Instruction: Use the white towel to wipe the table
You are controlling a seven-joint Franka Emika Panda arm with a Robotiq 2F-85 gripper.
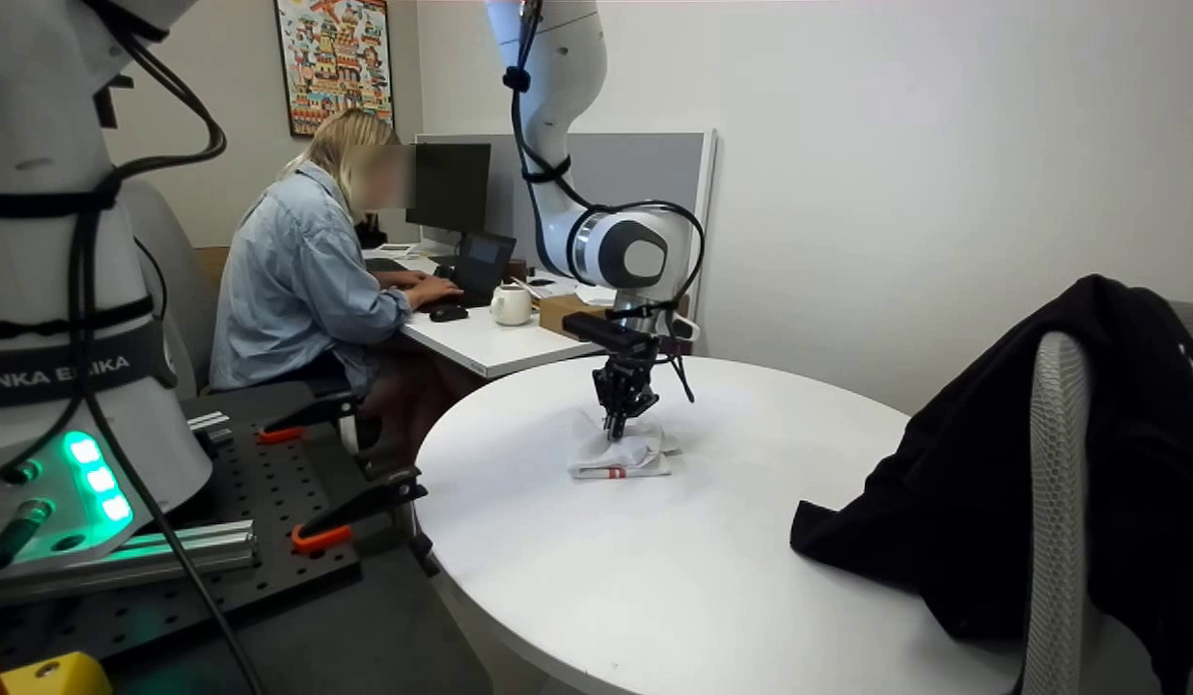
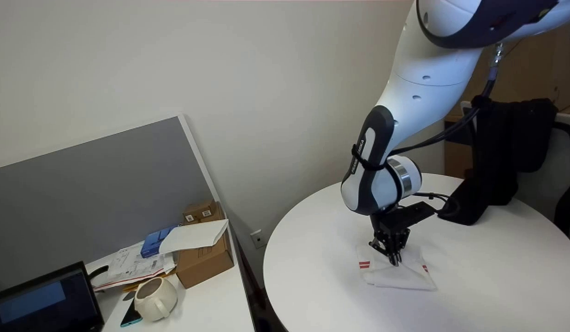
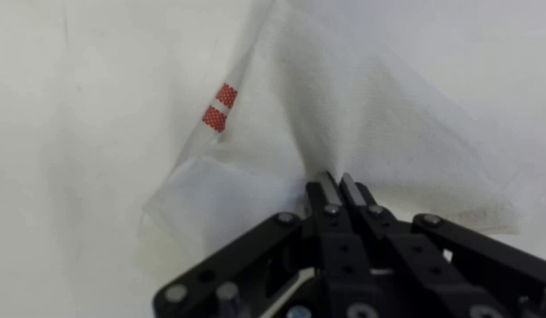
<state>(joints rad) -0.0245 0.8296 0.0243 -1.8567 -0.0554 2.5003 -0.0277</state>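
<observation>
The white towel (image 1: 624,463) with red stripes lies crumpled on the round white table (image 1: 712,560). It also shows in an exterior view (image 2: 398,278) and in the wrist view (image 3: 255,150). My gripper (image 1: 615,430) points down at the towel's middle; it shows in an exterior view (image 2: 395,260) too. In the wrist view the fingertips (image 3: 336,177) are nearly together, with folds of the cloth running in between them, so the gripper is shut on the towel. The cloth around the fingers spreads out on the table. The pinched part is hidden between the fingers.
A black garment (image 1: 954,483) hangs over a chair and reaches the table's edge. A white desk (image 1: 490,352) with a mug (image 1: 511,305) and a cardboard box (image 2: 206,260) adjoins the table. A person (image 1: 302,261) sits at it. A wall stands behind the table.
</observation>
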